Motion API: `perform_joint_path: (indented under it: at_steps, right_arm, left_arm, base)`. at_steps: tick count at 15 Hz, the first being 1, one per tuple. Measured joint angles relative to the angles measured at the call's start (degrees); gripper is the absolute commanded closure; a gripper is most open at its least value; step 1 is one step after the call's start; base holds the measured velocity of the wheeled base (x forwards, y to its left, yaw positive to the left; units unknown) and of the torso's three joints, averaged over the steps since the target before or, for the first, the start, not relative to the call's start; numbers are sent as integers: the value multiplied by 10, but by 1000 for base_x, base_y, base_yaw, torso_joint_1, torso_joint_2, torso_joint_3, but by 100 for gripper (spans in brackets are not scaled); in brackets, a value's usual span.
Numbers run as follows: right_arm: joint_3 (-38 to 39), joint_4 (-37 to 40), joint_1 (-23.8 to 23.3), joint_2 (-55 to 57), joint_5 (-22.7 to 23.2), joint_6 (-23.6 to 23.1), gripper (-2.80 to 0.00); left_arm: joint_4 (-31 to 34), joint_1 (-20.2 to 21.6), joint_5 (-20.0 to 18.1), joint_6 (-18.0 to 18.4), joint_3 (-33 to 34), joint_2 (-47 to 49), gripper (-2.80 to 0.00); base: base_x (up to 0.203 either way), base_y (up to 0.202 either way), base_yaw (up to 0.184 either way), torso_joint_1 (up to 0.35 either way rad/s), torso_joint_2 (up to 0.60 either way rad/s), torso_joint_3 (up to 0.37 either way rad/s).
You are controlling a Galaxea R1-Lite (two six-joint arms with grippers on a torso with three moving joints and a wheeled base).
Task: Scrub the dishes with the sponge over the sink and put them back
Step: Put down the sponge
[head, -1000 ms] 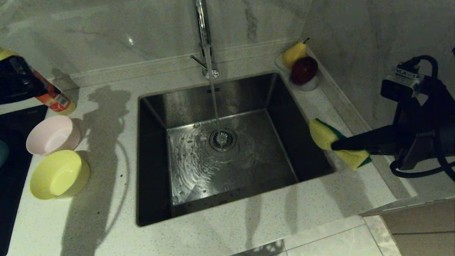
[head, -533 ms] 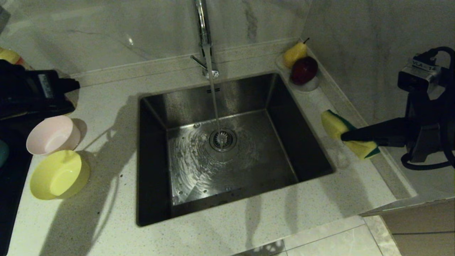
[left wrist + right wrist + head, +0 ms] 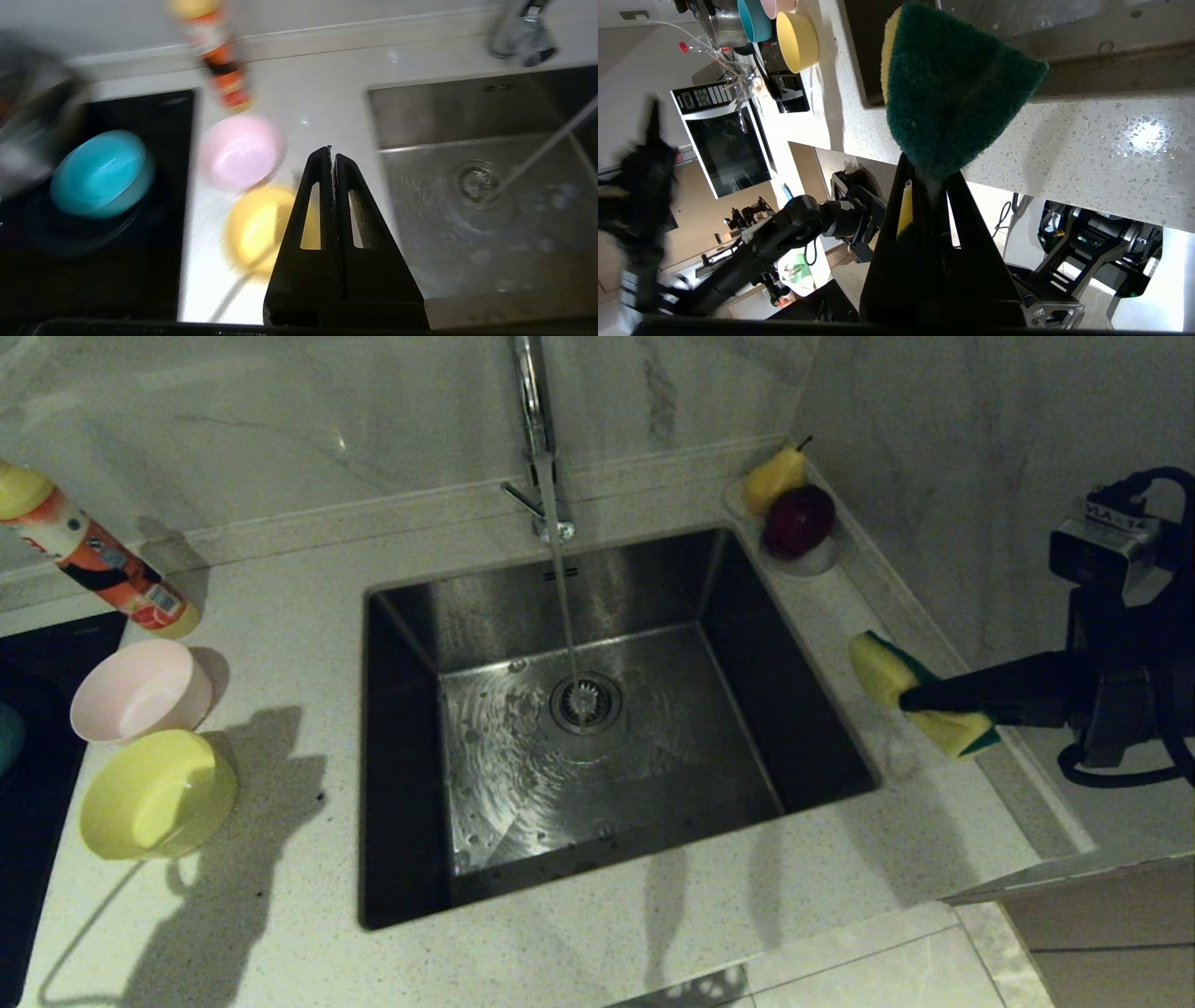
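A speckled white counter (image 3: 597,933) holds a steel sink (image 3: 607,747) with water running. The sponge (image 3: 920,695), yellow with a green back, is pinched in the right gripper (image 3: 910,700) just right of the sink. The left gripper (image 3: 332,156), jaws pressed together and empty, has left the head view, uncovering the orange bottle (image 3: 93,555) behind the pink bowl (image 3: 140,691) and yellow bowl (image 3: 154,793).

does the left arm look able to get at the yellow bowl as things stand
Probably yes: the yellow bowl sits open on the counter just beyond the left gripper, nothing lying between them. Its fingers are shut, though, and would have to open first.
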Motion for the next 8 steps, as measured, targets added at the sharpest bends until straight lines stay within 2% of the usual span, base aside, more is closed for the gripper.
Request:
perform_joint_path:
  at_steps: [5,6,8]
  right_arm:
    - [-5,-2,3,0,0,-1,0]
    - [-4,-2,4,0,0,-1,0]
    - [2,-3,4,-4,0,-2,0]
  left_arm:
    - [0,31,-3,-17,200,-184,0]
    - [1,35,-16,-19,232,-211,0]
    - [7,42,-68,-21,297,-266,0]
  base:
    - [0,0,0,0,0,0]
    - [0,0,0,0,0,0]
    - [0,0,0,0,0,0]
